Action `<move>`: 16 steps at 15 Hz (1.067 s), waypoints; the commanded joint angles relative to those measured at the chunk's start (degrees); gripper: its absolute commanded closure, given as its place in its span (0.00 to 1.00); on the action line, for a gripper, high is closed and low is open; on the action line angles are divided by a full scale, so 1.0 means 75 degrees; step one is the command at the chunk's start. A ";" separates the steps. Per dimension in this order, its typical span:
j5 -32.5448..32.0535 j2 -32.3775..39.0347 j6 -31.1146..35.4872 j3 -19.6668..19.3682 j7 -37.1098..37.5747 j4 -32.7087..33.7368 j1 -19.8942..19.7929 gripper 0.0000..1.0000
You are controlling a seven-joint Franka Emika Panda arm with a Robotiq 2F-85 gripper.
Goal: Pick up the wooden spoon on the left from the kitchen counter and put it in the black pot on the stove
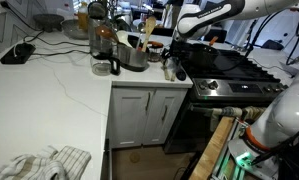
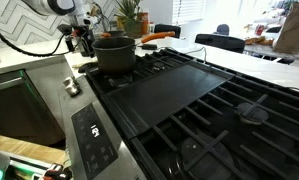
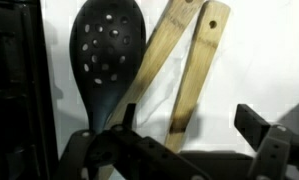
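Gripper (image 3: pixel 184 140) is sitting closest to the wrist cam, jaws spread wide and holding nothing. Fingers (image 3: pixel 264 140) are framing the bottom edge of that view.

Under it, three utensils are lying on the white kitchen counter (image 3: pixel 264 60): a black slotted spoon (image 3: pixel 109 50) at 10 o'clock, then two pale wooden handles. I'm reading the left one as the wooden spoon (image 3: pixel 161 55). The second wooden handle (image 3: pixel 201 65), with a hole at its tip, is lying just beside it at 3 o'clock.

Long axis: the spoon is running diagonally, handle end pointing to about 1 o'clock and the lower end heading to 7 o'clock. Its bowl is hiding behind the gripper, so I'm not confirming which end is which. Down low it's meeting the slotted spoon's neck; touching or crossing, can't tell.

In an exterior view the gripper (image 1: pixel 172 60) is hovering over the counter (image 1: pixel 49 90) strip, with the stove (image 1: pixel 229 70) at its 3 o'clock. The black pot (image 2: pixel 114 55) is sitting on the stove (image 2: pixel 189 100), with the gripper (image 2: pixel 84 42) at roughly 10 o'clock from it.

Step, my call: lining up above the second wooden handle, grasp not yet made.

Next move is asking for a straight descent with the jaws straddling the handle across its width. Going in high on the shaft looks best, where the neighbours are leaving the most room. Then close, lift and carry toward 3 o'clock to the pot.

Risk: pinching a neighbour along with it.
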 commanded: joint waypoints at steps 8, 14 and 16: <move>-0.0047 0.0593 0.0261 -0.0031 0.0170 0.0242 0.0227 0.42; 0.0028 0.0798 0.0286 -0.0050 0.0113 0.0334 0.0223 0.54; 0.0017 0.0866 0.0294 -0.0056 0.0122 0.0374 0.0231 0.44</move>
